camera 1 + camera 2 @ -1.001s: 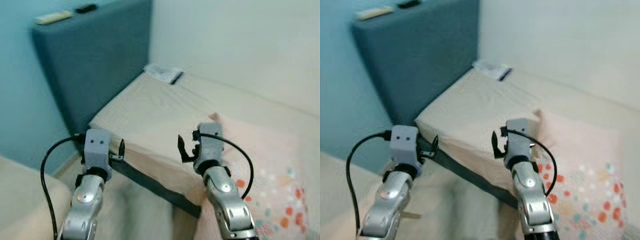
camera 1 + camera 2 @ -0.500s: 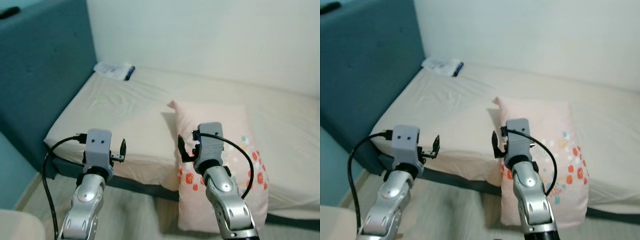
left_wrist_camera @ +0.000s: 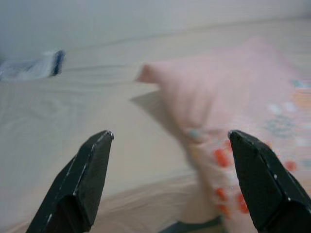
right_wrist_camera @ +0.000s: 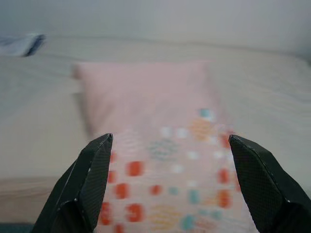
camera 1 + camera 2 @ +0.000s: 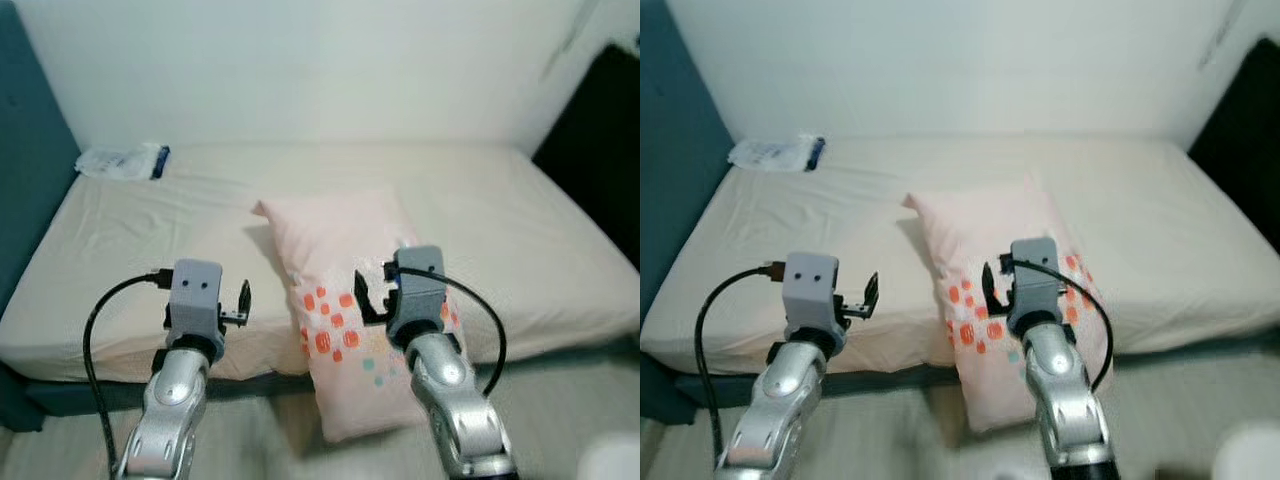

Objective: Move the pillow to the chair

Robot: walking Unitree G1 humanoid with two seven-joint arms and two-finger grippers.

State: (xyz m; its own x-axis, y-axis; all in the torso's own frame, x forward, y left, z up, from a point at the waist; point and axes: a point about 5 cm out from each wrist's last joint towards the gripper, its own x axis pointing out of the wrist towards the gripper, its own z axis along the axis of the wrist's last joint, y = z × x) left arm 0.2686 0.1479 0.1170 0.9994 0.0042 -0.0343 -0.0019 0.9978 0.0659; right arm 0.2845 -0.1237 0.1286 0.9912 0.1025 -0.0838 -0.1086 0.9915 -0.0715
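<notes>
Before us the view is now swinging right: the blue headboard is sliding to the left edge, and the pillow is sitting centred where it was off to the right. It is lying on the bed, its spotted end drooping over the near edge. We are holding both arms raised and bent, left gripper and right gripper spread wide, grasping nothing. A packet, perhaps plastic, is resting by the wall.
</notes>
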